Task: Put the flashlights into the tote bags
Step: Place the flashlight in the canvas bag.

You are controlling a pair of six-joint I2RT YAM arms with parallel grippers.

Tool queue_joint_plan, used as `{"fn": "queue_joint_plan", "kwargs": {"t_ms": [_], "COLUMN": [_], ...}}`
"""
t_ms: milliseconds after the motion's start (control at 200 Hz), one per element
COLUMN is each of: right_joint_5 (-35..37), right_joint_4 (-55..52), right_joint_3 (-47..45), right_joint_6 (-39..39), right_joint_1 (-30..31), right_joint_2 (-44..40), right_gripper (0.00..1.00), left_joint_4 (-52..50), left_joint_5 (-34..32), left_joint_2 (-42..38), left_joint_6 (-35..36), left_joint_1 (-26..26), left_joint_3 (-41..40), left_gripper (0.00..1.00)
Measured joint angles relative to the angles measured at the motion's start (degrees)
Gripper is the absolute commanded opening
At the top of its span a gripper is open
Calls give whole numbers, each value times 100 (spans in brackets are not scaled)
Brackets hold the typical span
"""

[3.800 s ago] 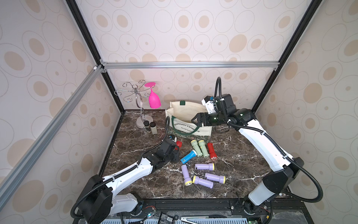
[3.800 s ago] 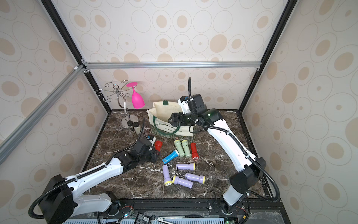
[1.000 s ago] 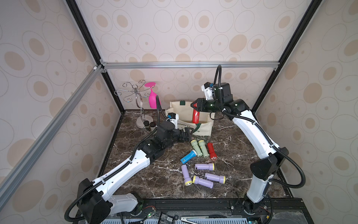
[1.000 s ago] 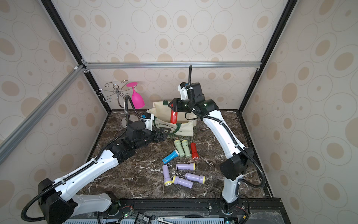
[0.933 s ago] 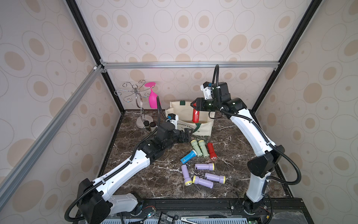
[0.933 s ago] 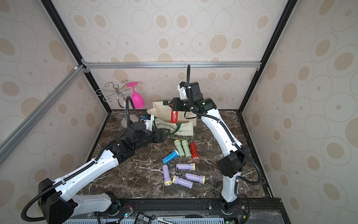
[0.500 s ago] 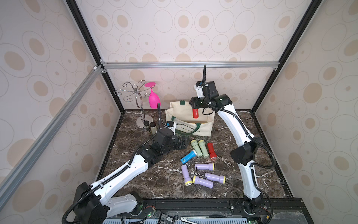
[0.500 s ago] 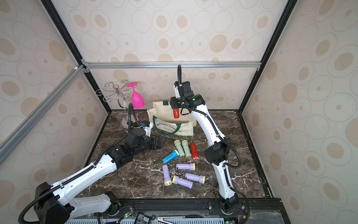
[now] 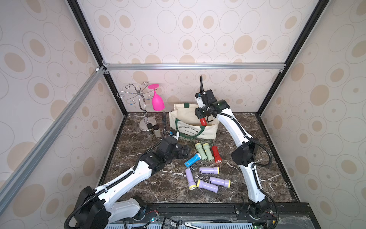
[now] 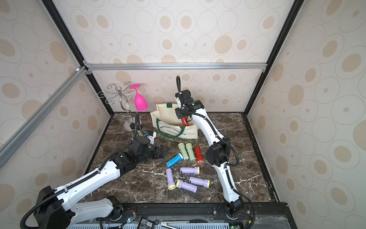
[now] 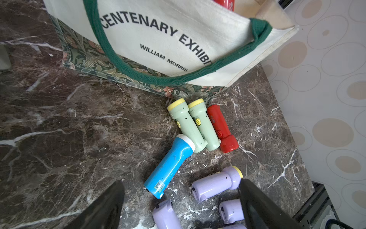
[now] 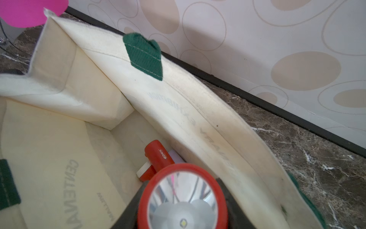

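Note:
The cream tote bag [image 9: 193, 126] [image 10: 175, 126] stands open at the back. My right gripper [image 9: 202, 117] [image 12: 182, 200] hangs over its mouth, shut on a red flashlight [image 9: 203, 121] [image 10: 185, 121] [image 12: 182, 198] that dips tail-down into the bag. Another red flashlight [image 12: 158, 156] lies on the bag's floor. In front of the bag [image 11: 178, 29], on the table, lie a blue flashlight [image 9: 192, 160] [image 11: 172, 164], two pale green ones [image 9: 204, 151], a red one [image 9: 216, 155] and several lilac ones [image 9: 209, 170]. My left gripper [image 9: 185, 151] [image 11: 181, 198] is open and empty, just left of the blue one.
A wire glass stand with a pink glass [image 9: 157, 100] stands at the back left, and two small dark-capped jars [image 9: 153, 128] sit by its base. The enclosure's walls and black posts close in the marble table [image 9: 138, 178] on three sides.
My right gripper has carried the red flashlight down into the bag's mouth. My left arm has drawn back from the bag toward the flashlights on the table.

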Motion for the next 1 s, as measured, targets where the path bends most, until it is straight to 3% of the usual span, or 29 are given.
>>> {"fn": "queue_joint_plan", "kwargs": {"t_ms": [210,380,550,785,1000], "right_joint_5": [48,48,-9,-74,-24], "right_joint_4": [-31,-31,50,142,164], "right_joint_3": [-168,-275,-535,-911,-920], "right_joint_6": [-136,-210,-190,-72,-37], "right_joint_1": [0,9,9,28,87], "right_joint_2": [2,2,2,0,-249], "right_gripper": [8,18,31,62,73], "left_joint_4": [-2,-2,42,76,87], "left_joint_5": [-9,-42,-44,-44,-44], "left_joint_2": [2,11,37,48,44], "left_joint_6": [-68,-116,-142,-144,-146], "left_joint_1": [0,0,0,0,0], "left_joint_3": [-131,-297,-323,-409,-581], "left_gripper": [87,87,87,87,86]}}
